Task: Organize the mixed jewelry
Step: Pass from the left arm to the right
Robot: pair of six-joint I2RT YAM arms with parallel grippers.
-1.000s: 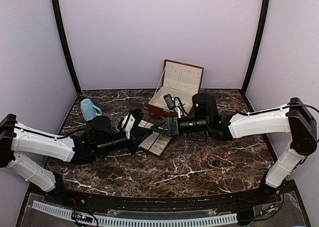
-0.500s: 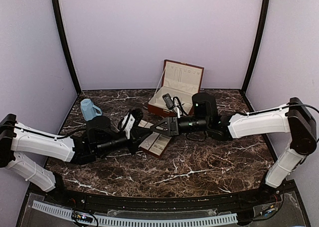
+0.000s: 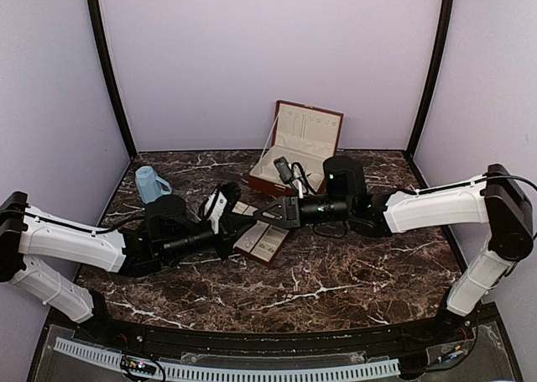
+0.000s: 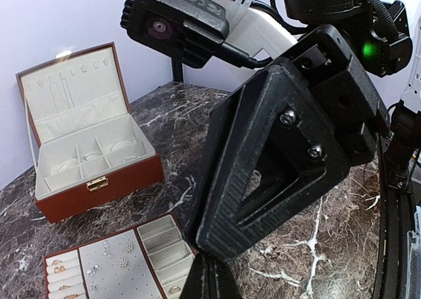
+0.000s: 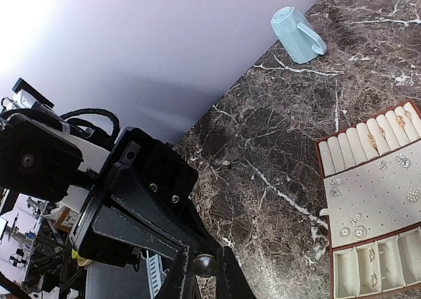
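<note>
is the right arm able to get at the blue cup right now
Doubtful: the left tool sits tip to tip with the right tool, and the blue cup stands beyond it, far left.

Item count, bench and contents

Arms 2: left arm (image 3: 75, 243) and right arm (image 3: 436, 206); table (image 3: 336, 273) 1; blue cup (image 3: 151, 183) 1; red-brown hinged box (image 3: 298, 147) 1; compartment tray (image 4: 135, 279) 1; jewelry pieces, counted from the wrist views: gold rings (image 5: 371, 141) on the rolls 4; studs (image 5: 413, 194) on the flat pad about 8, some sitting so close together that pairs may read as one; further pieces in the small end compartments at least 2, too small for a firm figure; tray is cut by the frame edge in both wrist views, so no full total entered
</note>
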